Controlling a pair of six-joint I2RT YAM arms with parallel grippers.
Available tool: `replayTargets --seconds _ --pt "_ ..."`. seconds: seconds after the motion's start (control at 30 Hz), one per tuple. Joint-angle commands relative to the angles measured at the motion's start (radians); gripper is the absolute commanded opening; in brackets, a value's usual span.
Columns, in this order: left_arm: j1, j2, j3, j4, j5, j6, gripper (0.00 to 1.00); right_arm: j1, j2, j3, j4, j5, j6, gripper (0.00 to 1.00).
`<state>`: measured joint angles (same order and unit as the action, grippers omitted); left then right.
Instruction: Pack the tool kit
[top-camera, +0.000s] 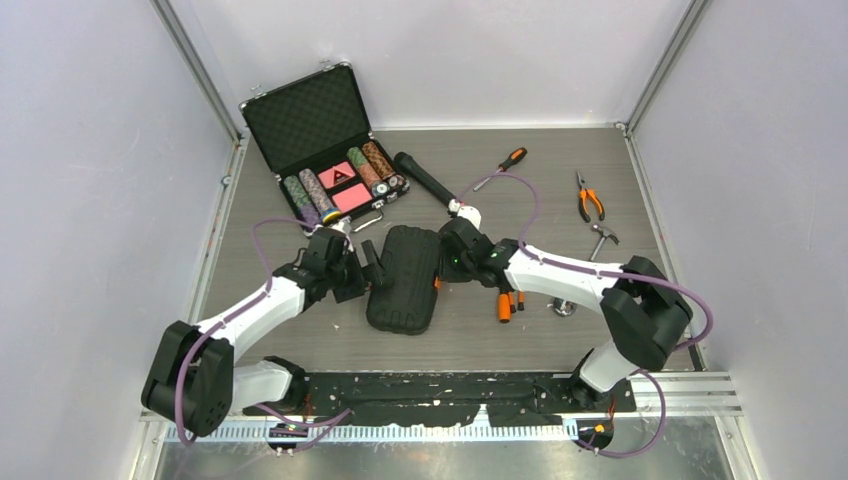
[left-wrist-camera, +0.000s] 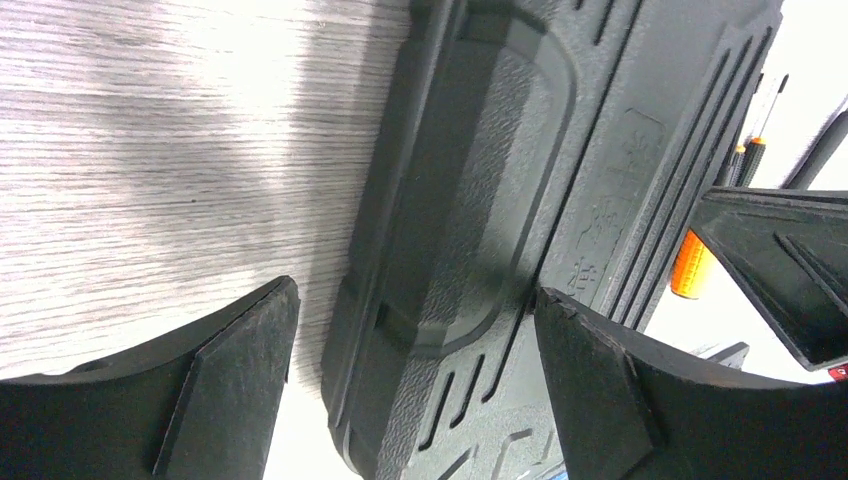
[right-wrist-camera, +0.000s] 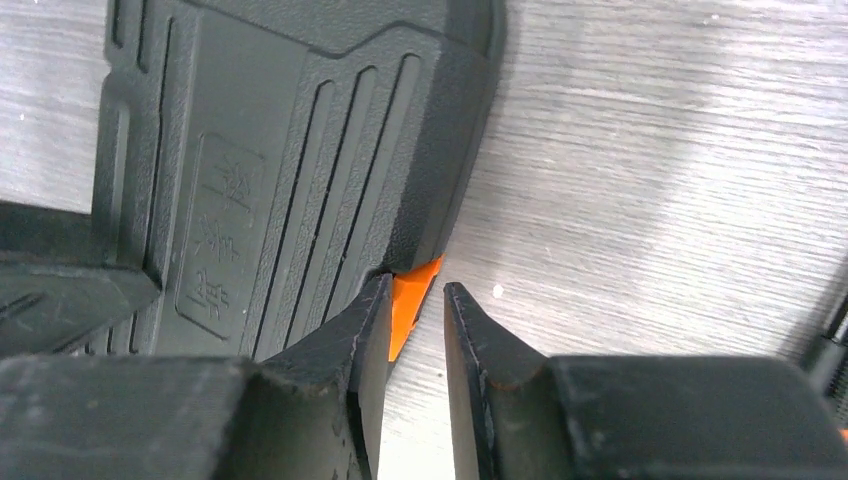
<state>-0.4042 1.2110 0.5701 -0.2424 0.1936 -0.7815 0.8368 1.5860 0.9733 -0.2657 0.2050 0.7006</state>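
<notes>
You can't see inside the case (top-camera: 403, 278), since it lies closed. A finger of the right gripper (right-wrist-camera: 418, 292) hides half of the latch (right-wrist-camera: 408, 308). The lettering (right-wrist-camera: 222, 250) moulded on the case is faint but clear enough to make out.

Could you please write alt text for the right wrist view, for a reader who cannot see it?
The right claw straddles the small orange latch on the edge of the closed black tool kit case, fingers slightly apart with the latch between them. The case lies on a grey wood-grain table.
</notes>
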Motion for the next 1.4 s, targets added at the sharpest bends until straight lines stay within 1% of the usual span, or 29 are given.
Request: replayTargets --seconds 0.0,0.13,0.2,0.23,0.27,0.3,0.33,0.37,0.4,0.47,0.53,0.7,0.8,0.83,0.9,1.0,1.1,1.27,1.37 --pt "0.018 -0.017 -0.011 -0.112 -0.063 0.041 0.88 -0.038 -0.103 -0.064 -0.104 0.025 -0.092 0.32" --pt "0.014 -0.066 0.071 -0.138 -0.012 0.048 0.95 -0.094 -0.194 -0.109 0.02 -0.088 -0.082 0.39" --pt "0.004 -0.081 0.129 -0.167 -0.014 0.067 0.99 -0.141 -0.244 -0.152 0.098 -0.166 -0.062 0.45" --pt "-0.003 -0.08 0.161 -0.183 -0.021 0.082 0.99 -0.174 -0.28 -0.172 0.132 -0.252 -0.038 0.51" --pt "-0.01 -0.075 0.191 -0.201 -0.026 0.097 1.0 -0.19 -0.297 -0.217 0.204 -0.284 -0.025 0.53" --pt "-0.017 -0.065 0.218 -0.221 -0.031 0.111 1.0 -0.212 -0.332 -0.239 0.233 -0.331 0.004 0.59" --pt "-0.019 -0.053 0.238 -0.229 -0.035 0.125 1.0 -0.219 -0.344 -0.284 0.312 -0.347 0.017 0.62" --pt "-0.021 -0.035 0.256 -0.241 -0.041 0.135 1.0 -0.226 -0.362 -0.305 0.343 -0.371 0.044 0.68" --pt "-0.021 -0.018 0.268 -0.249 -0.048 0.145 1.0 -0.228 -0.367 -0.343 0.397 -0.378 0.056 0.71" --pt "-0.021 0.038 0.293 -0.268 -0.041 0.163 1.0 -0.23 -0.364 -0.392 0.472 -0.416 0.093 0.8" --pt "-0.026 0.083 0.309 -0.272 -0.024 0.171 1.0 -0.229 -0.34 -0.43 0.541 -0.443 0.125 0.85" --pt "-0.065 0.173 0.323 -0.268 -0.014 0.176 1.0 -0.229 -0.248 -0.483 0.707 -0.501 0.195 0.9" --pt "-0.068 0.215 0.303 -0.255 -0.009 0.159 0.99 -0.228 -0.189 -0.493 0.758 -0.525 0.219 0.92" --pt "-0.068 0.225 0.293 -0.244 -0.009 0.148 0.98 -0.229 -0.177 -0.496 0.782 -0.532 0.223 0.92" --pt "-0.062 0.242 0.267 -0.216 -0.008 0.13 0.93 -0.228 -0.143 -0.501 0.821 -0.543 0.235 0.92" --pt "-0.024 0.243 0.21 -0.142 0.043 0.093 0.79 -0.228 -0.087 -0.504 0.875 -0.567 0.255 0.93" --pt "0.034 0.242 0.148 -0.075 0.11 0.063 0.67 -0.228 -0.045 -0.506 0.938 -0.582 0.271 0.93" --pt "0.095 0.26 0.089 -0.029 0.164 0.062 0.53 -0.228 0.032 -0.492 0.988 -0.593 0.293 0.93" --pt "0.136 0.281 0.041 0.041 0.227 0.033 0.5 -0.219 0.061 -0.465 0.989 -0.598 0.316 0.92"
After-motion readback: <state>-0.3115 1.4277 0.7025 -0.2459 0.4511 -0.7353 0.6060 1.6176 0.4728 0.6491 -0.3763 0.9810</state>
